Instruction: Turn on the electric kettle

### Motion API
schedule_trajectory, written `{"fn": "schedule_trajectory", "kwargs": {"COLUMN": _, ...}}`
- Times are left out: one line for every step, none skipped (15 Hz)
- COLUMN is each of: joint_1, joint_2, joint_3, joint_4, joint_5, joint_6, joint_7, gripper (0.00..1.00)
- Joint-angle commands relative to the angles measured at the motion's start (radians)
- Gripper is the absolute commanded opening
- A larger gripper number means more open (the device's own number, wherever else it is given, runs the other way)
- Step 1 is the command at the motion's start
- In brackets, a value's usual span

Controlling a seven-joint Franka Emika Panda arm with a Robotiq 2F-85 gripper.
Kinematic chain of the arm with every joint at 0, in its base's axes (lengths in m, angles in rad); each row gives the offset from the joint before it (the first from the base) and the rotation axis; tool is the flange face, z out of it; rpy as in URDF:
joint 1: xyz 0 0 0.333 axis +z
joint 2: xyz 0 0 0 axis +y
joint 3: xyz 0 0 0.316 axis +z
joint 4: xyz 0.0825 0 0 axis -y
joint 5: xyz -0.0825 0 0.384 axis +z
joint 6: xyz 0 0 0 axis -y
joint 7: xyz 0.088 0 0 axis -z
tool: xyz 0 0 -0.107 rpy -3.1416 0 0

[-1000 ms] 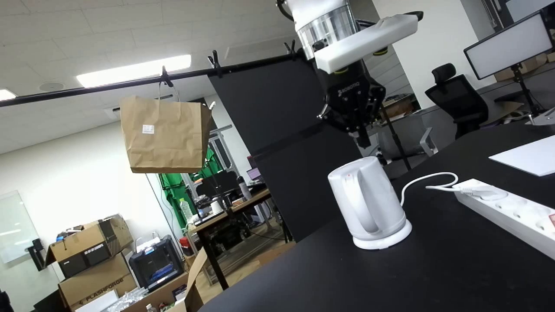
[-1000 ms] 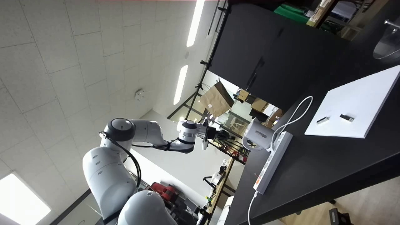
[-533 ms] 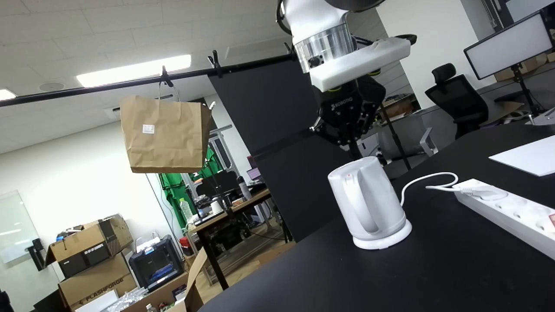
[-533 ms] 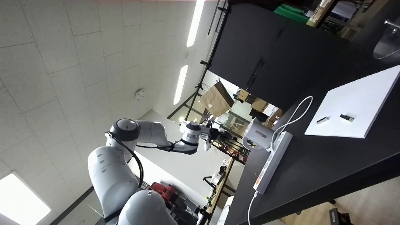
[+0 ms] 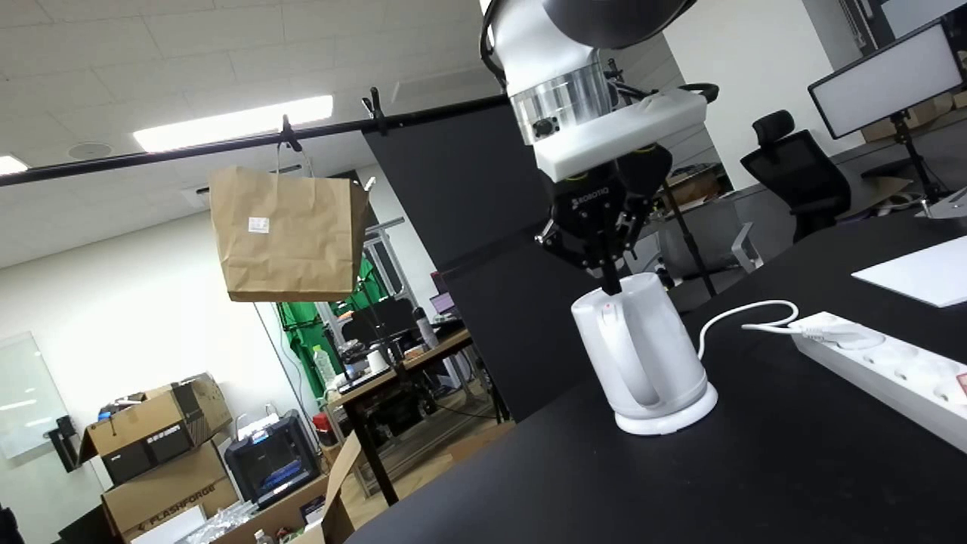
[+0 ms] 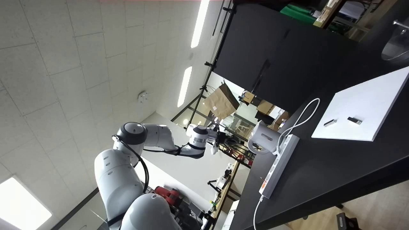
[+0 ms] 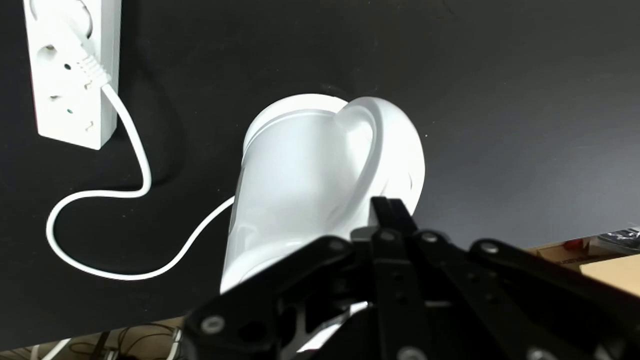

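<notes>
Kettle (image 5: 666, 349) shows its red mark (image 5: 609, 307) only in an exterior view.

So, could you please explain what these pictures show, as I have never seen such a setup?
A white robot arm carries a black gripper. Two cameras outside the robot show the scene tilted; the wrist camera looks down past the gripper. On the black table stands a white electric kettle, its cord plugged into a power strip; a white board lies there too. The gripper is shut and appears to hold nothing; it sits at the kettle's top, near the handle, but I cannot tell whether it touches.
</notes>
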Motion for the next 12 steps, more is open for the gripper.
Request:
{"fn": "schedule_trajectory", "kwargs": {"joint_1": 0.02, "joint_2": 0.035, "joint_3": -0.017, "joint_4": 0.053, "joint_5": 0.031, "joint_6": -0.018, "joint_7": -0.013, "gripper": 0.0}}
{"fn": "schedule_trajectory", "kwargs": {"joint_1": 0.021, "joint_2": 0.041, "joint_3": -0.018, "joint_4": 0.058, "joint_5": 0.039, "joint_6": -0.019, "joint_7": -0.017, "gripper": 0.0}}
{"fn": "schedule_trajectory", "kwargs": {"joint_1": 0.023, "joint_2": 0.046, "joint_3": -0.02, "joint_4": 0.06, "joint_5": 0.041, "joint_6": -0.018, "joint_7": -0.018, "gripper": 0.0}}
{"fn": "schedule_trajectory", "kwargs": {"joint_1": 0.023, "joint_2": 0.051, "joint_3": -0.02, "joint_4": 0.064, "joint_5": 0.047, "joint_6": -0.019, "joint_7": -0.023, "gripper": 0.0}}
{"fn": "schedule_trajectory", "kwargs": {"joint_1": 0.024, "joint_2": 0.055, "joint_3": -0.021, "joint_4": 0.068, "joint_5": 0.054, "joint_6": -0.019, "joint_7": -0.026, "gripper": 0.0}}
{"fn": "schedule_trajectory", "kwargs": {"joint_1": 0.024, "joint_2": 0.059, "joint_3": -0.021, "joint_4": 0.072, "joint_5": 0.06, "joint_6": -0.02, "joint_7": -0.031, "gripper": 0.0}}
{"fn": "schedule_trajectory", "kwargs": {"joint_1": 0.023, "joint_2": 0.063, "joint_3": -0.022, "joint_4": 0.076, "joint_5": 0.064, "joint_6": -0.021, "joint_7": -0.034, "gripper": 0.0}}
{"fn": "schedule_trajectory", "kwargs": {"joint_1": 0.023, "joint_2": 0.068, "joint_3": -0.022, "joint_4": 0.079, "joint_5": 0.071, "joint_6": -0.023, "joint_7": -0.038, "gripper": 0.0}}
{"fn": "schedule_trajectory", "kwargs": {"joint_1": 0.023, "joint_2": 0.071, "joint_3": -0.022, "joint_4": 0.082, "joint_5": 0.078, "joint_6": -0.024, "joint_7": -0.041, "gripper": 0.0}}
{"fn": "schedule_trajectory", "kwargs": {"joint_1": 0.021, "joint_2": 0.075, "joint_3": -0.022, "joint_4": 0.084, "joint_5": 0.084, "joint_6": -0.026, "joint_7": -0.047, "gripper": 0.0}}
{"fn": "schedule_trajectory", "kwargs": {"joint_1": 0.019, "joint_2": 0.078, "joint_3": -0.021, "joint_4": 0.086, "joint_5": 0.094, "joint_6": -0.028, "joint_7": -0.055, "gripper": 0.0}}
{"fn": "schedule_trajectory", "kwargs": {"joint_1": 0.019, "joint_2": 0.083, "joint_3": -0.022, "joint_4": 0.089, "joint_5": 0.103, "joint_6": -0.03, "joint_7": -0.06, "gripper": 0.0}}
